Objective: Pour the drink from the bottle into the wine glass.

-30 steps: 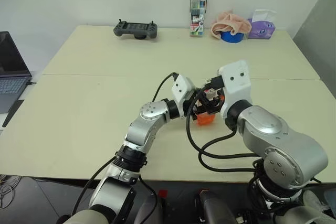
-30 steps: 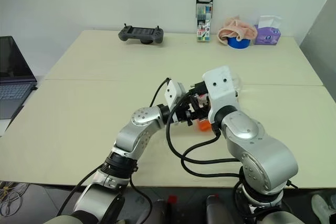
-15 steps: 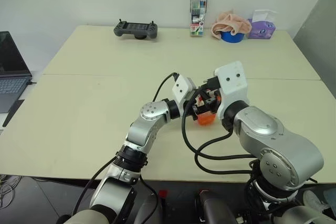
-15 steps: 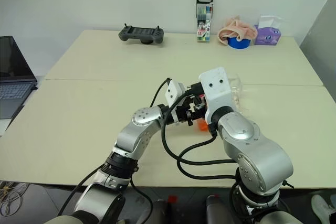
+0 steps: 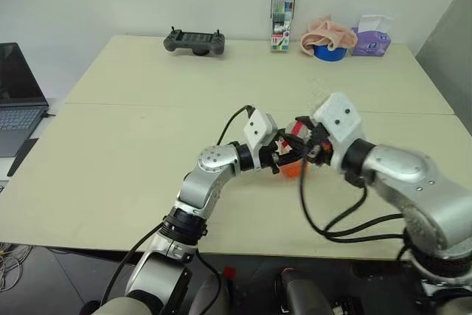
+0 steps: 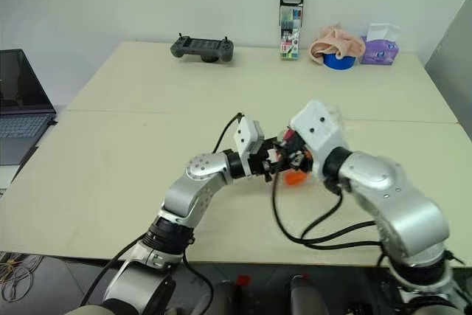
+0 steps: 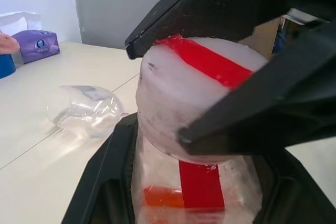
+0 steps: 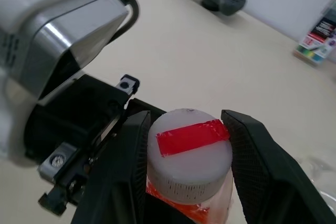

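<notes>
Since a second ago our right arm has swung its elbow out to the right and turned at the wrist, and its fingers have closed in from wide apart onto the cap. The bottle (image 7: 197, 182) stands upright above the near middle of the table (image 5: 133, 153), its long axis vertical, with the orange drink (image 5: 293, 169) low in it. Our left gripper (image 5: 281, 157) reaches in level from the left and is closed tight on the bottle's body. Our right gripper (image 8: 184, 135) comes in from the right and a little above, its two black fingers (image 8: 251, 145) pressed on opposite sides of the red-and-white cap (image 8: 190, 145), so we judge the step in hand to be unscrewing. That cap sits directly between the right jaws, square to the bottle's axis, and any twist must turn about that axis. The wine glass (image 7: 86, 109) lies just beyond the bottle to the right, lying tipped on its side. At the table's far edge we see a handheld controller (image 5: 193, 40), a marker case (image 5: 282, 7), a cloth on a blue bowl (image 5: 327, 37) and a tissue box (image 5: 371, 37).
</notes>
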